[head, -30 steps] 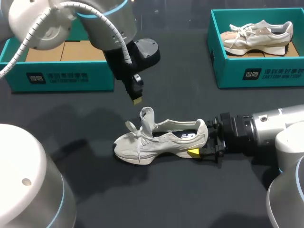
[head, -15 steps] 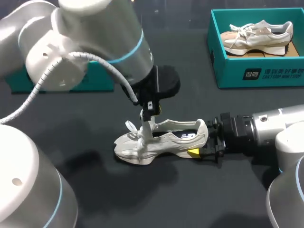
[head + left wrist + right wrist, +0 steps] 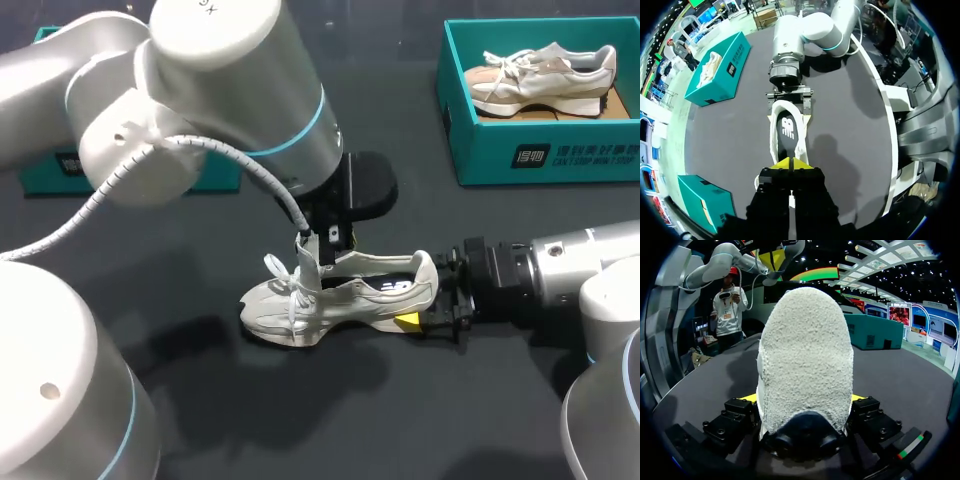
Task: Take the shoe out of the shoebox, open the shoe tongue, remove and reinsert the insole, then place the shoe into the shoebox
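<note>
Near counter (image 3: 330, 420): dark bare surface noted.

Mid-counter: a pale sneaker (image 3: 345, 300) is set on its sole, toe to the left and heel to the right, well apart from both boxes. The heel is held by the right gripper (image 3: 424, 303), lying low from the right. Its fingers are clenched on the heel from two sides, as confirmed in the right wrist view, where the heel fills the space between them. The tongue (image 3: 308, 258) is seen standing upright, clear of the mouth, with loose laces beside it. The left gripper (image 3: 324, 242) is held just over the mouth, touching or just beside the tongue; which cannot be told. In the left wrist view its fingers are seen closed tip to tip, with nothing visibly pinched. The insole (image 3: 788, 131) is seen seated in the sneaker, ahead of those tips.

Far right: a teal shoebox (image 3: 540, 160), with a second sneaker (image 3: 540, 75) inside. Far left: another teal box (image 3: 60, 165), mostly hidden by the left arm (image 3: 200, 110).

Judgement: the sneaker is out and the tongue is counted as opened, so insole removal is taken to be in hand. For the next move, the left fingers would need to be parted, lowered into the mouth and closed on the insole's edge. The heel should be clamped meanwhile so the sneaker is not dragged.
</note>
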